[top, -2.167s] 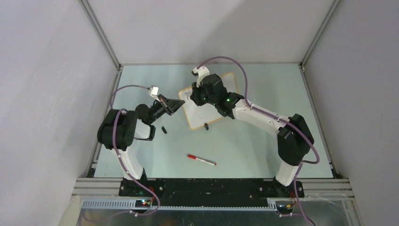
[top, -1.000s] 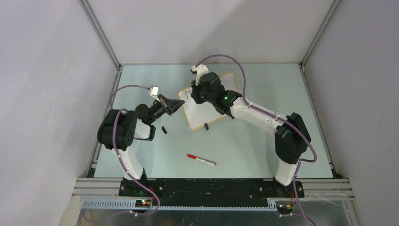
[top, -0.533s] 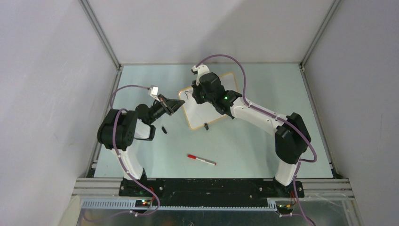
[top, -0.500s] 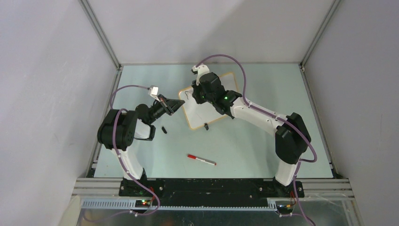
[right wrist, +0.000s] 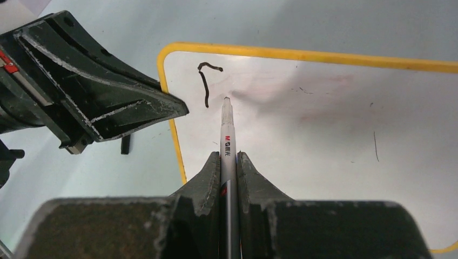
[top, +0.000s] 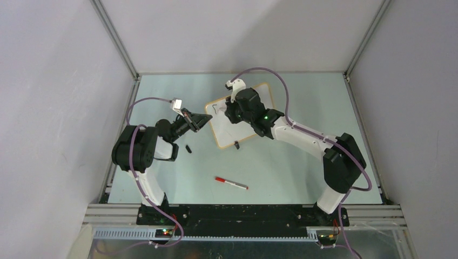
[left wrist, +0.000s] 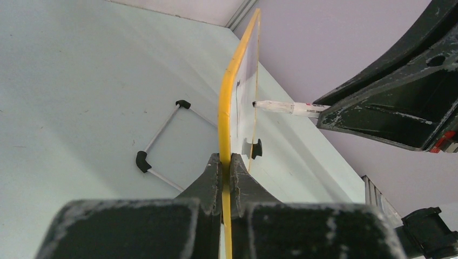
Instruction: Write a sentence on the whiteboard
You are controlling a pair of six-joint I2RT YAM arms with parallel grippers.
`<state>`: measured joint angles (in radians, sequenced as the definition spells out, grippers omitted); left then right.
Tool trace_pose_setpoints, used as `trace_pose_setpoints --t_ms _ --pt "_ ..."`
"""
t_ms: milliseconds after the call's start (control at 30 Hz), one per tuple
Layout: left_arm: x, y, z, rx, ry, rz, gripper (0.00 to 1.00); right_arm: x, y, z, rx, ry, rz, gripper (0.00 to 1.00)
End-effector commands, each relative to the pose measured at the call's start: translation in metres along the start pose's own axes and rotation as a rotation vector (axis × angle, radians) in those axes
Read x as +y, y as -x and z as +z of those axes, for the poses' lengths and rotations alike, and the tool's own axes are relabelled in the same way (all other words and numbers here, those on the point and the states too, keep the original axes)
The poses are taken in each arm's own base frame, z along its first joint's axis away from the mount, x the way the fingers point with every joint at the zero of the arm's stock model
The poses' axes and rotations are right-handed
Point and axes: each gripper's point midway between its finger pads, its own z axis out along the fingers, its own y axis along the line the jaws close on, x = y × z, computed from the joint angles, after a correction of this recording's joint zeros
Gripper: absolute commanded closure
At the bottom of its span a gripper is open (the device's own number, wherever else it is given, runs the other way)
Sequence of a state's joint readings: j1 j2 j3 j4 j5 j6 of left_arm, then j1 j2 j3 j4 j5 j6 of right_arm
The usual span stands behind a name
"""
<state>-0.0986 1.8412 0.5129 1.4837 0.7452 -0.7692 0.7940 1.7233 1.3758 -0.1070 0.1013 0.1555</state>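
Bulk of the right wrist covers the upper middle of the whiteboard in the overhead view, so from there you cannot see the right tool. Its own wrist view shows the fingers clamped together on a marker. The nib sits just right of the only ink so far, a hooked stroke with a short downstroke, the start of the sentence. Whether the nib presses the board or hangs just off it is hard to tell, though the left wrist view puts it right at the face. The left tool is clamped on the board's orange frame at its left edge.

Against the picture half a second back, your right wrist and elbow have swung to the right. The left arm and the board have not shifted.

The stroke sits in the board's corner by the left tool, near the frame. White face lies open to the right of the nib and below it. On the bench, a red-capped pen and a small black cap lie on the near side, apart from the board.
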Motion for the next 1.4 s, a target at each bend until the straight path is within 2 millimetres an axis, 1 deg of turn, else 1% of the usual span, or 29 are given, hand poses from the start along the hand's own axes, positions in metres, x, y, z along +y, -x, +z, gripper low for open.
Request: trace_pose_setpoints --t_ms 0,200,333,500,800,1367 --pt "-0.005 0.011 0.003 -0.026 -0.038 0.091 1.00 0.009 0.037 -0.020 -0.128 0.055 -0.007 1.00" --pt "-0.006 0.011 0.003 -0.025 -0.039 0.091 1.00 0.016 0.030 -0.015 -0.110 0.086 -0.011 1.00" --pt "-0.005 0.011 0.003 -0.026 -0.038 0.091 1.00 0.017 0.027 -0.012 -0.102 0.089 -0.010 1.00" --pt "-0.005 0.011 0.003 -0.026 -0.038 0.091 1.00 0.022 0.028 -0.008 -0.098 0.111 -0.015 1.00" --pt "-0.005 0.011 0.003 -0.027 -0.038 0.093 1.00 0.020 0.024 0.002 -0.068 0.092 -0.013 1.00" --pt "-0.006 0.011 0.003 -0.026 -0.038 0.093 1.00 0.015 0.023 0.008 -0.061 0.060 -0.012 1.00"
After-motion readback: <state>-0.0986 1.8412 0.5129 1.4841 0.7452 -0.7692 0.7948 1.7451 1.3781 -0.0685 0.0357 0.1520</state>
